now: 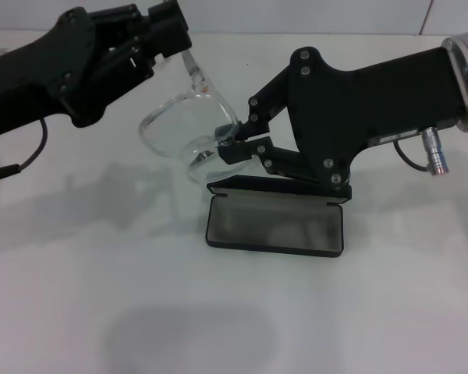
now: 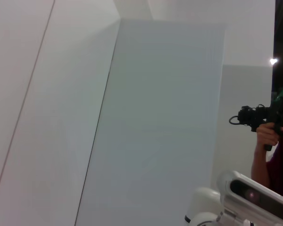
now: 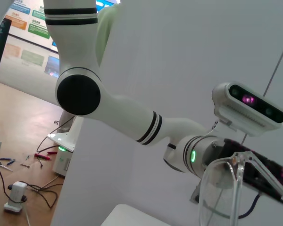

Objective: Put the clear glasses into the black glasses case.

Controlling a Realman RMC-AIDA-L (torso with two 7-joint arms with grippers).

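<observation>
Clear glasses (image 1: 179,128) held in mid-air by the right gripper, well above the open black glasses case (image 1: 274,224).

One temple is touched by the left gripper (image 1: 179,43), the frame's middle pinched by the right gripper (image 1: 228,140). Best lowered level and lengthwise into the grey lining, temples folded first, the grip not released early.

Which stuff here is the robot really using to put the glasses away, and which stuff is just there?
For the job:
- clear glasses, held up in the air over the table
- black glasses case, lying open
- left gripper, touching one temple
- right gripper, holding the frame

Just there:
- white table
- person with a camera, off behind
</observation>
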